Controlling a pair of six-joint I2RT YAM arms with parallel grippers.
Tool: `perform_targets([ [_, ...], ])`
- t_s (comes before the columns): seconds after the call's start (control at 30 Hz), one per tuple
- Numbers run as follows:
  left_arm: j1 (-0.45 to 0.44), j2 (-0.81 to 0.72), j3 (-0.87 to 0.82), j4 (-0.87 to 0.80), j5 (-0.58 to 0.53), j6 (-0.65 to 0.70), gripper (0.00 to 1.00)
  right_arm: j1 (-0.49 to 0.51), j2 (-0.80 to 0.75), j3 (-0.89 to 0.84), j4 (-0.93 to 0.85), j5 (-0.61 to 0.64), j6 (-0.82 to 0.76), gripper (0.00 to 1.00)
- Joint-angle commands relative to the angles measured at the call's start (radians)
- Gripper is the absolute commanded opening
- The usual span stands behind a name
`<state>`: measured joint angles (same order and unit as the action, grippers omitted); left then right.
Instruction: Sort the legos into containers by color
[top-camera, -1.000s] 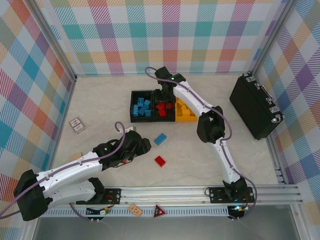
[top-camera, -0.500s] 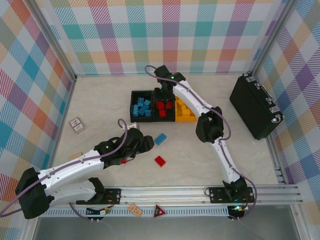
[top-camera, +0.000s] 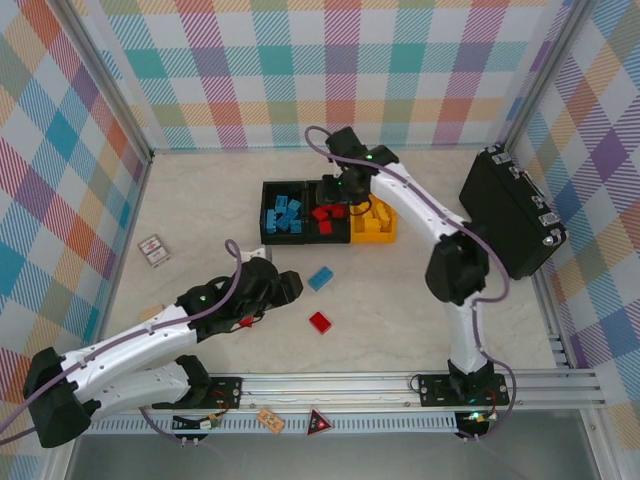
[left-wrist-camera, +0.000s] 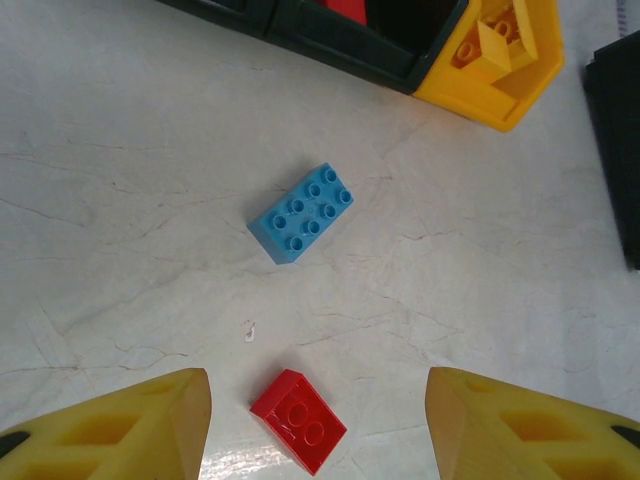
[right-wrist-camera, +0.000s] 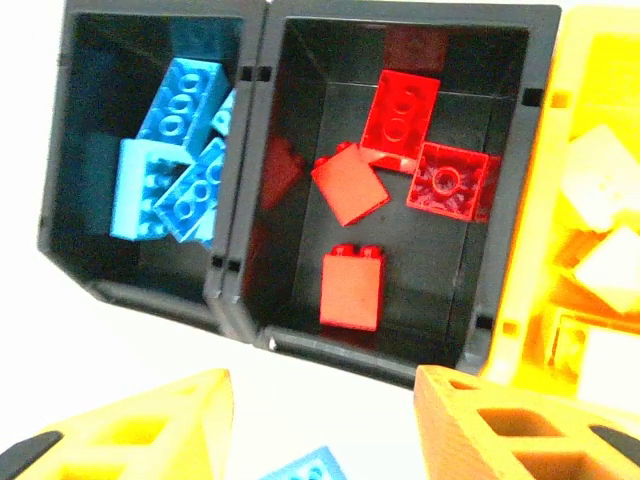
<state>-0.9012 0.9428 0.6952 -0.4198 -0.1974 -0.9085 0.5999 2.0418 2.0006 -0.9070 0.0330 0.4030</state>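
Three joined containers stand mid-table: a black bin (top-camera: 283, 213) holding blue legos (right-wrist-camera: 175, 150), a black bin (top-camera: 323, 216) holding red legos (right-wrist-camera: 400, 150), and a yellow bin (top-camera: 372, 224) with yellow ones. My right gripper (top-camera: 345, 198) hovers over the red bin, open and empty (right-wrist-camera: 320, 430). A blue lego (top-camera: 321, 278) and a red lego (top-camera: 320, 322) lie loose on the table. My left gripper (top-camera: 288, 287) is open above the table. In the left wrist view the red lego (left-wrist-camera: 298, 420) lies on the table between its fingers (left-wrist-camera: 150, 425), untouched, with the blue lego (left-wrist-camera: 301, 213) farther ahead.
A large black hard case (top-camera: 510, 210) lies at the right wall. A small card (top-camera: 153, 250) and a tan wooden block (top-camera: 152, 313) sit at the left. Checked walls close the table on three sides.
My right gripper opened wider over the red bin and shifted slightly right. The left arm shifted a little; its jaws stayed open.
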Motion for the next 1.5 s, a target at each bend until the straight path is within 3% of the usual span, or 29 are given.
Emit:
perform_targets([
  [0.0,-0.012,-0.054,-0.031,-0.070,-0.021,-0.029,0.58,0.017,-0.127,-0.157,0.097,-0.048,-0.005,0.51],
  [0.37,-0.011,-0.260,-0.130,-0.234,0.053,-0.052,0.58,0.149,-0.476,-0.728,0.222,-0.130,-0.034,0.55],
  [0.6,-0.012,-0.337,-0.198,-0.255,0.091,-0.105,0.58,0.278,-0.541,-0.905,0.265,-0.104,0.023,0.61],
  [0.93,-0.013,-0.331,-0.216,-0.269,0.133,-0.114,0.58,0.394,-0.444,-0.967,0.337,-0.105,0.101,0.64],
  [1.47,-0.012,-0.309,-0.254,-0.242,0.174,-0.128,0.57,0.456,-0.271,-0.890,0.335,-0.092,0.111,0.62],
])
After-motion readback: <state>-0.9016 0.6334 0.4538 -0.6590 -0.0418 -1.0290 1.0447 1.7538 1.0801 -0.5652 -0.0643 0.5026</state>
